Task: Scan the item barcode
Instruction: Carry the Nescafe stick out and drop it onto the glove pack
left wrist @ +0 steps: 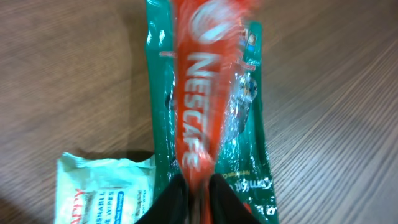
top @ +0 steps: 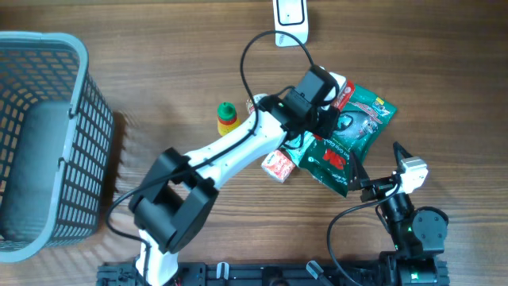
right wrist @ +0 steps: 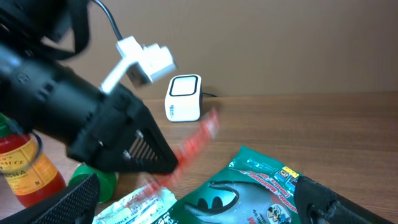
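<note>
Left gripper (left wrist: pixel 199 196) first: my two black fingers (left wrist: pixel 231 200) are opening at the lower end of a red Nescafe stick sachet (left wrist: pixel 199 93), which runs up the middle of the left wrist view with white lettering and a blurred top edge. Behind the sachet lies a green foil pouch (left wrist: pixel 252 124), and a small white packet with red print (left wrist: pixel 106 186) sits in the lower left of that view, just beside the pouch. From overhead, my left gripper (top: pixel 329 119) is right of centre, above the green foil pouch (top: pixel 365 119) on the brown wooden table (top: pixel 159 79). My right gripper (top: pixel 377 165) is in the lower right of the overhead view, near the pouch, with its jaws spread wide and holding nothing. A white box-shaped barcode scanner (top: pixel 290 16) stands at the top centre, well apart from the sachet; the right wrist view shows the sachet (right wrist: pixel 194 144) blurred in front of and below the scanner (right wrist: pixel 184 98). A small bottle with a yellow body and green cap (top: pixel 227 117) sits left of the arm, and a grey plastic mesh basket (top: pixel 79 56) fills the far left.
</note>
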Motion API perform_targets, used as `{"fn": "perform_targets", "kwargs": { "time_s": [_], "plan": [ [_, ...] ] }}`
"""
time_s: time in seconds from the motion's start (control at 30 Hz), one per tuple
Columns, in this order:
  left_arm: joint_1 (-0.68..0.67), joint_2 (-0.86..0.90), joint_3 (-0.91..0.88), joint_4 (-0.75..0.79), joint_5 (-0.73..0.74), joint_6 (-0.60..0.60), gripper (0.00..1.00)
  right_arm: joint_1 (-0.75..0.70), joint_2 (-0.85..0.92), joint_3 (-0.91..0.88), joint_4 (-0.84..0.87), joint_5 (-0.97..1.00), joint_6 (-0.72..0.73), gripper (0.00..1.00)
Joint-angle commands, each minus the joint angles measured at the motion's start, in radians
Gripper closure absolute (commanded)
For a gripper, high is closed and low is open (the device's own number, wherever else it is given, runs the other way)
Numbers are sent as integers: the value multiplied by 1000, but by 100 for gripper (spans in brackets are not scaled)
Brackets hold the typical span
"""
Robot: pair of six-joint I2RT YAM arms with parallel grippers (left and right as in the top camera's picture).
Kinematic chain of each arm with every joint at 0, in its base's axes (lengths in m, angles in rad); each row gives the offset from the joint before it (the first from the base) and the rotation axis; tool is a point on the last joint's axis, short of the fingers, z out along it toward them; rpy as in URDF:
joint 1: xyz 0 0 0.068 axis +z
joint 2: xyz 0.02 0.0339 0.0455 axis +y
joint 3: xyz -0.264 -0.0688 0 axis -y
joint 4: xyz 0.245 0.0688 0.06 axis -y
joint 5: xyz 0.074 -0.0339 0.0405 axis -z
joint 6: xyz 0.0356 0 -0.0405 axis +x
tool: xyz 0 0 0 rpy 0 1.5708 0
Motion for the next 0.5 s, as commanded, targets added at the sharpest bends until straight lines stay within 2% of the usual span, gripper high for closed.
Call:
{"fn": "perform_targets", "kwargs": {
  "time_s": [0.0, 0.23, 0.33, 0.4, 0.47],
  "plan": [
    [-7, 35, -4, 7, -6, -12, 66, 5, -3, -1, 3, 3, -13, 0],
    [-13, 32, -4, 3, -6, -12, 63, 5, -3, -1, 3, 3, -13, 0],
    [-7, -31, -4, -2, -20, 8, 62, 5, -3, -1, 3, 3, -13, 0],
    [9, -103, -4, -16, -76, 49, 54, 5, -3, -1, 3, 3, -13, 0],
    [36, -185, -4, -63, -183, 49, 33, 5, -3, -1, 3, 4, -13, 0]
  ]
}}
